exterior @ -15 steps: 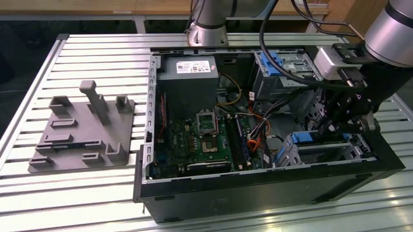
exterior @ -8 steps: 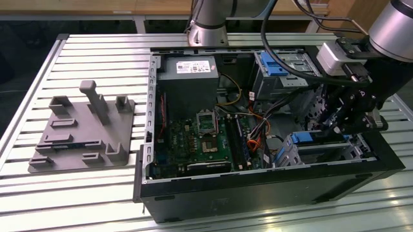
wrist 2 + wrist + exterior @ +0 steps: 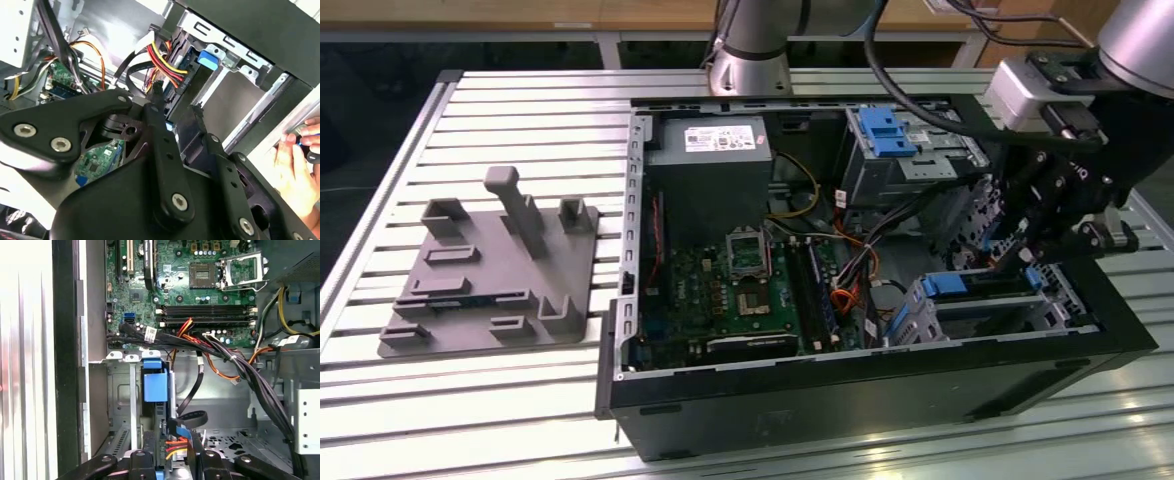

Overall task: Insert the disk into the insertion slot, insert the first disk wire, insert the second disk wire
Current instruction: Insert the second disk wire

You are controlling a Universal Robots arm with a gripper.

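In the first wrist view, nearest the camera, the gripper (image 3: 172, 460) is reaching down into the open computer case (image 3: 854, 395), its two black fingers (image 3: 150, 450) standing slightly apart around a connector fed by red, yellow and orange wires (image 3: 174, 446); whether the pads are actually pinching it is hard to tell, so the grip itself cannot be judged. Just beyond the fingertips the disk (image 3: 152, 382) is sitting edge-on with its blue carrier showing, already seated inside the silver drive cage (image 3: 120, 395), so the first step is looking done and the work appears to be at the wiring stage, with at least one wire not yet shown plugged in. Farther back, the green motherboard (image 3: 200, 285) and a thick bundle of black cables (image 3: 250, 375) are crossing the case. The second wrist view is adding what the first lacks: a person's hand (image 3: 295, 160) resting at the outer edge of the case, and the blue tab (image 3: 208, 59) of the carrier beside the red and yellow wires. The exterior view is showing the whole setting instead: the arm bending over the case's corner at that view's right, the power supply box (image 3: 707, 150) at the far side, and a grey fixture (image 3: 494, 270) standing well apart on the slatted desk (image 3: 494, 400).
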